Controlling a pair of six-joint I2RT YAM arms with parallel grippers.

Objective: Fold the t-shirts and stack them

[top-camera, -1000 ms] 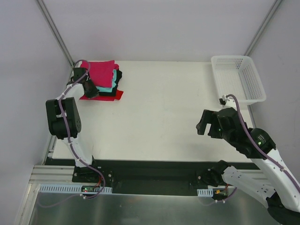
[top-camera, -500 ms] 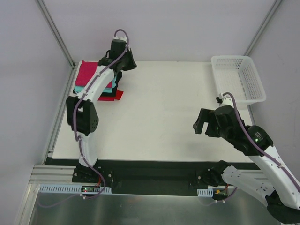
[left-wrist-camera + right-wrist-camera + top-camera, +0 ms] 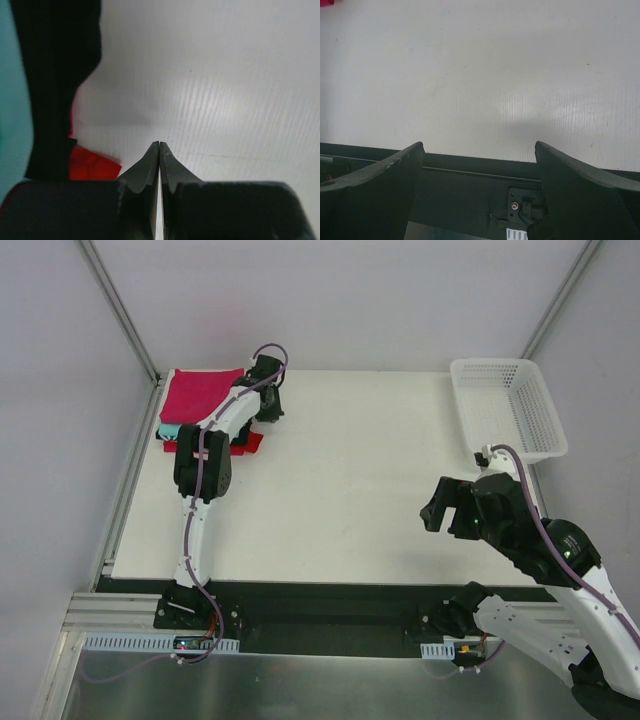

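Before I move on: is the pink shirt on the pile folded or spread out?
Folded: the crimson-pink t-shirt lies as a compact rectangle atop the teal t-shirt, no sleeves showing.

Folded t-shirts (image 3: 192, 405) lie piled in the far left corner of the table (image 3: 350, 470). The crimson-pink t-shirt (image 3: 200, 390) is on top, you see a teal t-shirt (image 3: 169, 430) edging out at the left, and a red t-shirt (image 3: 248, 443) shows at the bottom. Your left arm (image 3: 228, 418) crosses the pile. The left gripper (image 3: 268, 412) sits low, just beside the pile's right edge. Your right gripper (image 3: 437, 512) hangs over the near right part of the table, jaws apart, holding nothing. A white mesh basket (image 3: 495, 363) stands in the far right corner.
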